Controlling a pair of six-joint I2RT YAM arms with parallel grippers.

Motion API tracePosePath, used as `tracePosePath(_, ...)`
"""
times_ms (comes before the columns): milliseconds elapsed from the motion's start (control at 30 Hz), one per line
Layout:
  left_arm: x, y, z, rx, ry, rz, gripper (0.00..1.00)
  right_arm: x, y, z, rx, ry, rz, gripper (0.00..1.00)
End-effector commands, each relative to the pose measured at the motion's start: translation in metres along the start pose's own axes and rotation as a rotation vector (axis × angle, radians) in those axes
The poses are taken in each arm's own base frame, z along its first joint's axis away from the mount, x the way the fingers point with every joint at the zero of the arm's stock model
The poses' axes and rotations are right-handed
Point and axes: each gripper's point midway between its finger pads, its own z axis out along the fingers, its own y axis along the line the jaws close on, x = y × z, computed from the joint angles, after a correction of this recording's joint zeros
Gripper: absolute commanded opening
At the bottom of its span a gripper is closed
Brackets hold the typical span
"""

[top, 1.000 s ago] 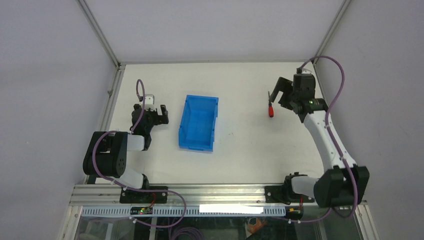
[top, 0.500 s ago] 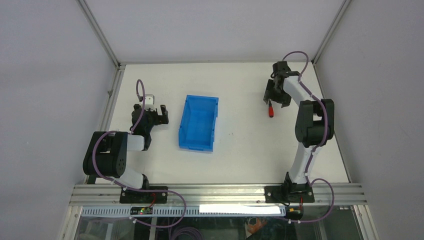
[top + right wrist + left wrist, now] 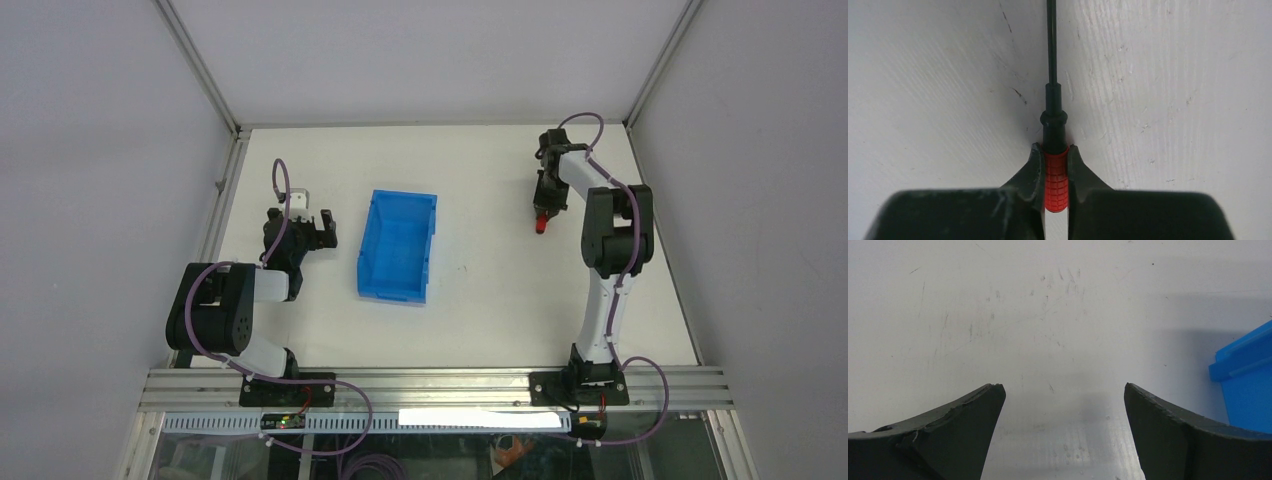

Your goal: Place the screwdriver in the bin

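Observation:
The screwdriver point(image 3: 1056, 180) has a short red ribbed handle and a thin black shaft pointing away from the wrist camera. My right gripper point(image 3: 1054, 150) is shut on the red handle, one finger pressed against each side, low over the white table. From above, the screwdriver point(image 3: 541, 224) shows as a red tip just below the right gripper point(image 3: 543, 205) at the back right. The blue bin point(image 3: 398, 245) stands mid-table, well to the left of it. My left gripper point(image 3: 312, 232) rests open to the left of the bin, nothing between its fingers point(image 3: 973, 415). A corner of the bin point(image 3: 1245, 385) shows at the right.
White table point(image 3: 480, 290) with metal frame rails point(image 3: 215, 215) along the left and back edges and grey walls around. The right arm's elbow point(image 3: 620, 235) rises over the right side of the table.
The right arm swung in over the screwdriver, turned its wrist down and went from wide open to shut on the red handle. The left arm and bin have not moved.

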Motion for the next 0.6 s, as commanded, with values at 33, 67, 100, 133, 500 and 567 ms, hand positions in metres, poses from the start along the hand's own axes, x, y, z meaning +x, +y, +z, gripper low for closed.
tracePosePath(33,-0.017,-0.005,0.0,0.013,-0.053,-0.016,0.99,-0.006,0.0,-0.035,-0.016,-0.026,0.03,0.0)
tracePosePath(67,-0.017,-0.005,0.0,0.014,-0.053,-0.016,0.99,-0.006,-0.002,-0.047,-0.013,-0.032,0.041,0.0)
tracePosePath(100,-0.017,-0.005,0.0,0.014,-0.053,-0.016,0.99,-0.006,-0.004,-0.059,-0.008,-0.038,0.056,0.0)
tracePosePath(133,-0.017,-0.005,0.0,0.013,-0.055,-0.016,0.99,-0.005,-0.006,-0.073,-0.008,-0.046,0.06,0.0)
tracePosePath(500,-0.017,-0.005,0.0,0.013,-0.054,-0.016,0.99,0.027,0.017,-0.209,-0.047,-0.229,0.045,0.0)
tracePosePath(567,-0.017,-0.005,0.0,0.014,-0.053,-0.017,0.99,0.038,0.038,-0.231,-0.091,-0.271,-0.013,0.0)
